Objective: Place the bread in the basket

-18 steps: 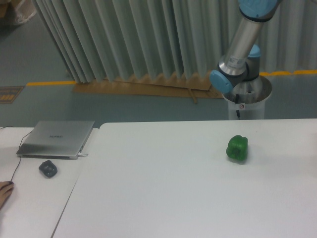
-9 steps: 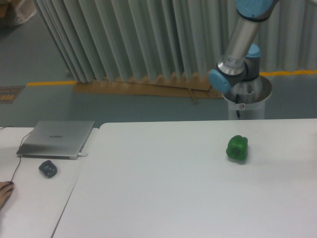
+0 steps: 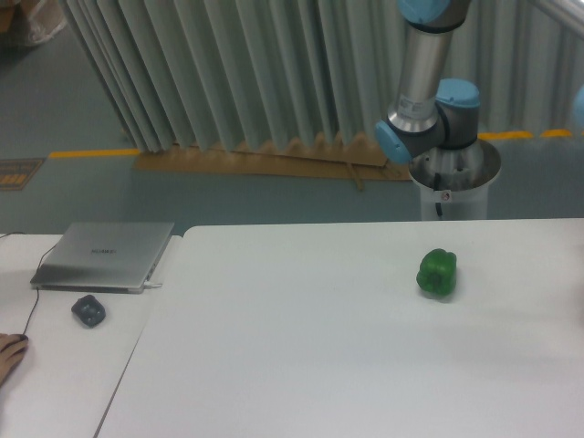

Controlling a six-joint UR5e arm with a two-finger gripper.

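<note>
The bread and the basket are out of view. A glossy green bell pepper [image 3: 437, 272] sits on the white table [image 3: 301, 347] at the right. Only the arm's lower part shows: a silver tube and blue joints [image 3: 422, 109] above its base [image 3: 453, 182] behind the table's far edge. The gripper is out of the frame.
A closed silver laptop [image 3: 105, 255] and a dark mouse [image 3: 88, 310] lie on a second table at the left. A person's fingers [image 3: 9, 351] rest at the left edge. Grey curtains and a yellow floor line are behind.
The arm's upper link has swung left and stands more upright. A blue part has appeared at the right edge. The pepper has not moved.
</note>
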